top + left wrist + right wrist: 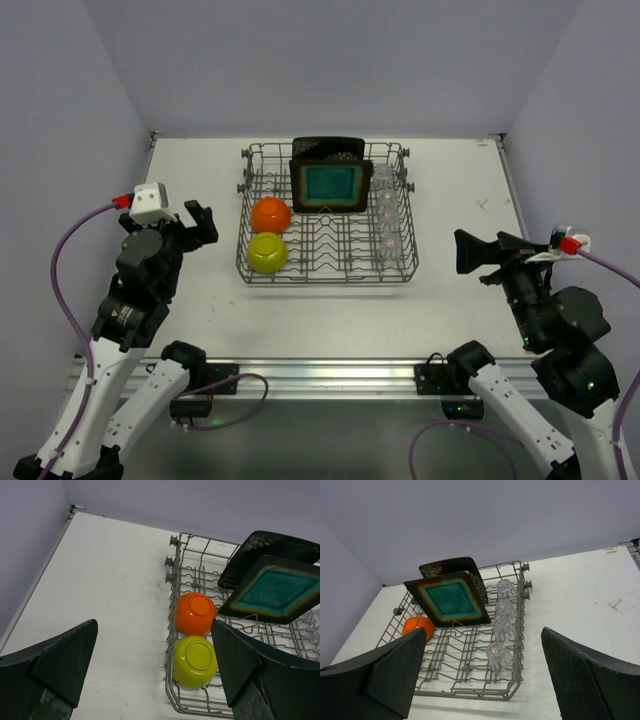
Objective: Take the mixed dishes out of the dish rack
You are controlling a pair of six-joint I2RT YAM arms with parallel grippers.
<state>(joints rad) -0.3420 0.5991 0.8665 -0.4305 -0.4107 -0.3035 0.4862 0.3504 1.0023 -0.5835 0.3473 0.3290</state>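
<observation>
Left gripper (198, 222): jaws spread wide, empty, over left side of desk (450, 320), pointing toward dish rack (325, 279). Right gripper (476, 252): also wide apart, empty, over right side, pointing left at rack.

Rack: mid-desk, nearer far edge, sides square with desk edges.

Inside rack:
- teal-centred plate (328, 185) on edge, face toward near edge
- second black plate (325, 147) just behind it
- orange bowl (271, 214) and yellow-green bowl (267, 253) upside down at left side
- glasses (385, 215) in row near-to-far along right side

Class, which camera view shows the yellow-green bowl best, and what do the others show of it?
The left wrist view: the yellow-green bowl sits large and close, upside down in the dish rack beside the orange bowl. The top external view shows it whole but small. The right wrist view does not show it.
</observation>
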